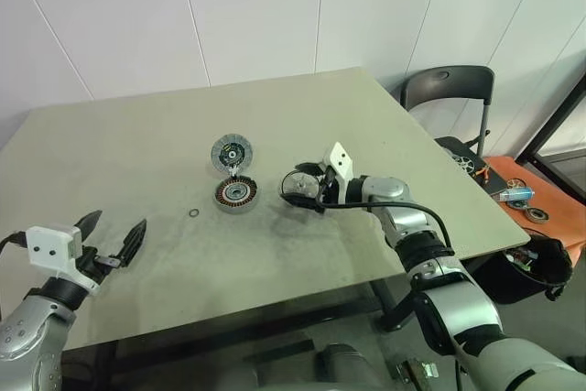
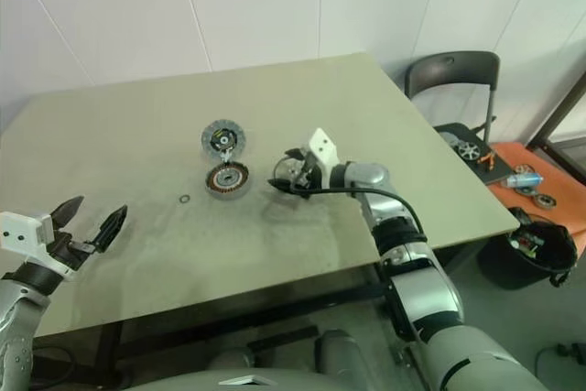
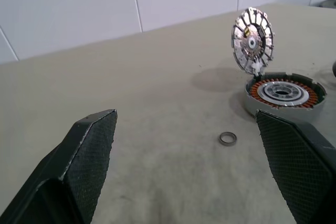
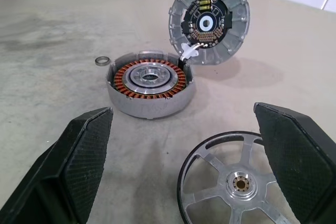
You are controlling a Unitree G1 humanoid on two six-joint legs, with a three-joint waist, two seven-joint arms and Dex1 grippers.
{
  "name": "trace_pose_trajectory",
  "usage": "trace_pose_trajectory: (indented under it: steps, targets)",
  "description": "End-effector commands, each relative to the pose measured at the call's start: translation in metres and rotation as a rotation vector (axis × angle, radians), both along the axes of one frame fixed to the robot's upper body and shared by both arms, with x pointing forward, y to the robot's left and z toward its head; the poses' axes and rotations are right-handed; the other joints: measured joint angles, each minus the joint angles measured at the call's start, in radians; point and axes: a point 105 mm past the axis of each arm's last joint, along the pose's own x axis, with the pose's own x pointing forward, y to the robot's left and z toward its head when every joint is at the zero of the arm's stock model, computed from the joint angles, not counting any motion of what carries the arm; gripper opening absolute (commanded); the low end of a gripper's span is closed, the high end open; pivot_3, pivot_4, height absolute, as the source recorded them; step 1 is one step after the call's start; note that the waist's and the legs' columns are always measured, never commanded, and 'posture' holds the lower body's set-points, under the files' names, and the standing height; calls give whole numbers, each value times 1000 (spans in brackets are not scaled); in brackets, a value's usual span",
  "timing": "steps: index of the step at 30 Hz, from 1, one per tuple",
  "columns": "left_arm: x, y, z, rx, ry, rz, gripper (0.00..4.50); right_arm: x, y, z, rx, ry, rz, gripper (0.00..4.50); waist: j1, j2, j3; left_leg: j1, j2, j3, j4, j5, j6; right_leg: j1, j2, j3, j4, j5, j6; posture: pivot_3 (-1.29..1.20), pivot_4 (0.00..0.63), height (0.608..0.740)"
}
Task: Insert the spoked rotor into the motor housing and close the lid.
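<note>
- My right gripper (image 4: 178, 166) is spread wide with nothing in it, fingers either side of the spoked rotor (image 4: 231, 179), which lies flat on the table (image 1: 137, 144) near the middle.
- The motor housing (image 4: 151, 83) sits just beyond the rotor, open, copper windings showing, also mid-table.
- The lid (image 4: 209, 20) stands tilted up at the housing's far edge, joined by white wires.
- A small loose ring (image 1: 194, 214) lies beside the housing.
- My left gripper (image 1: 112, 235) is wide open and empty, over the table's near left edge, well apart from the parts.
</note>
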Motion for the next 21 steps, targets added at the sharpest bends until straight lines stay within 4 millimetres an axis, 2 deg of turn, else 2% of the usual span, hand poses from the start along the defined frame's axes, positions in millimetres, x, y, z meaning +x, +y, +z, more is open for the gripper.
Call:
trace_pose_trajectory:
  steps: [1, 21]
  targets:
    - [-1, 4, 10, 24, -47, 9, 4485, 6, 1, 15, 0, -64, 0, 4500, 0, 0, 0, 0, 0, 0, 0, 0, 0, 0, 0, 0, 0, 0, 0, 0, 0, 740]
    - [-4, 0, 4, 19, -25, -6, 4485, 2, -2, 11, -23, -66, 14, 4500, 0, 0, 0, 0, 0, 0, 0, 0, 0, 0, 0, 0, 0, 0, 0, 0, 0, 740]
